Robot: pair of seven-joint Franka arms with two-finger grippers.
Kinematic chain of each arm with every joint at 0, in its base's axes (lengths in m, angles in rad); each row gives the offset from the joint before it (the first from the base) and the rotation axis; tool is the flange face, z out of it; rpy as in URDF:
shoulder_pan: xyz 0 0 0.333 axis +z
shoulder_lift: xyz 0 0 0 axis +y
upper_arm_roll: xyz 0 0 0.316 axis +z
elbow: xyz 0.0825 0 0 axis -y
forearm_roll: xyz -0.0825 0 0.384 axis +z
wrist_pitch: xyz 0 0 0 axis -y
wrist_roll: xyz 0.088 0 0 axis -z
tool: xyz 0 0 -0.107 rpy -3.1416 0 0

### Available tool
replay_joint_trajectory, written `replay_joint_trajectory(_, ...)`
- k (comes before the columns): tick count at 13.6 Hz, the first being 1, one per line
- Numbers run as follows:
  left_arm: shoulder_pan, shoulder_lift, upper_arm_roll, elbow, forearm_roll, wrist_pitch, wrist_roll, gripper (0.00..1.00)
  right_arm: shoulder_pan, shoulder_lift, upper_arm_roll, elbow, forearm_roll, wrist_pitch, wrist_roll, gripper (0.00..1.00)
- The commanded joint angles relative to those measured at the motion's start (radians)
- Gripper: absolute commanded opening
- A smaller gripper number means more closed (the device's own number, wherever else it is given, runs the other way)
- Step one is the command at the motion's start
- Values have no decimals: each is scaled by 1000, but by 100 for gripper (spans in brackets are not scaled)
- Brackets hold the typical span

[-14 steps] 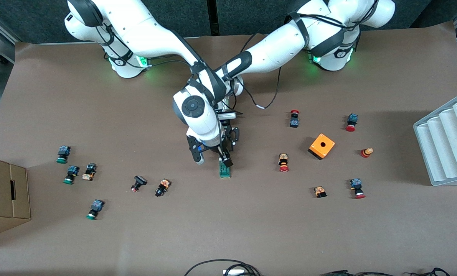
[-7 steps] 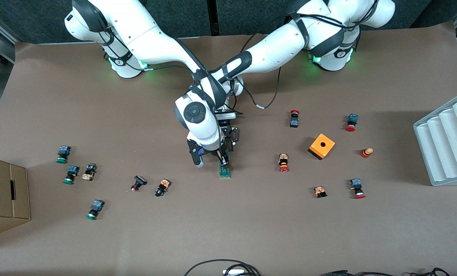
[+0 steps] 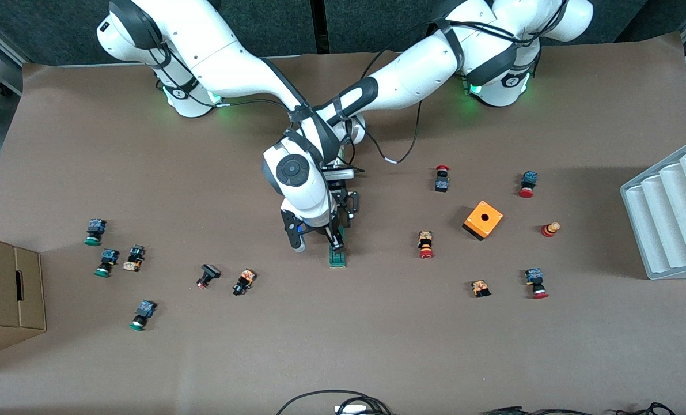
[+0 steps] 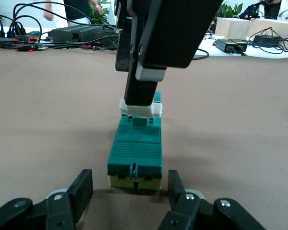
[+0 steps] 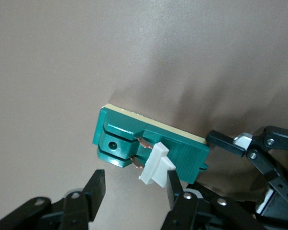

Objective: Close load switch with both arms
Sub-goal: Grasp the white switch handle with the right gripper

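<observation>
Brown paper covers the table (image 3: 377,346), with small push buttons (image 3: 245,281) scattered toward both ends and an orange box (image 3: 483,219) toward the left arm's end. Mid-table lies the switch (image 3: 337,257), a green block with a white handle (image 5: 156,165).

I judge the job about half done: both arms are in place at the switch, but the white handle stands raised off the green body with copper contacts showing beneath it, so it looks not yet closed.

My right gripper (image 5: 134,184) is down over the end of the switch nearer the front camera. Its fingers (image 5: 97,188) are spread apart, one pressing against the handle, and they clamp nothing. My left gripper (image 4: 129,187) sits low on the table at the switch's end farther from the front camera, fingers (image 4: 81,188) open to either side of that end, just beside it; I can't tell whether they touch. What remains, I think, is bracing the body and pushing the handle flat.
</observation>
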Motion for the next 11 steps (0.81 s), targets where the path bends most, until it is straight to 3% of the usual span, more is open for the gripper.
replay_joint_trajectory(1, -3, 2, 7, -2, 13, -2, -20, 71, 9, -31, -6, -19, 29, -25, 3, 61)
replay_joint_trajectory(7, -3, 0, 7, -5, 11, -2, -20, 71, 4, -48, -7, -20, 30, -76, 4, 61)
replay_joint_trajectory(9, -3, 0, 7, -5, 11, -2, -20, 71, 10, -46, -7, -34, 29, -76, 6, 53)
replay_joint_trajectory(11, -3, -1, 7, -4, 11, -2, -20, 71, 12, -45, -7, -40, 29, -75, 6, 53)
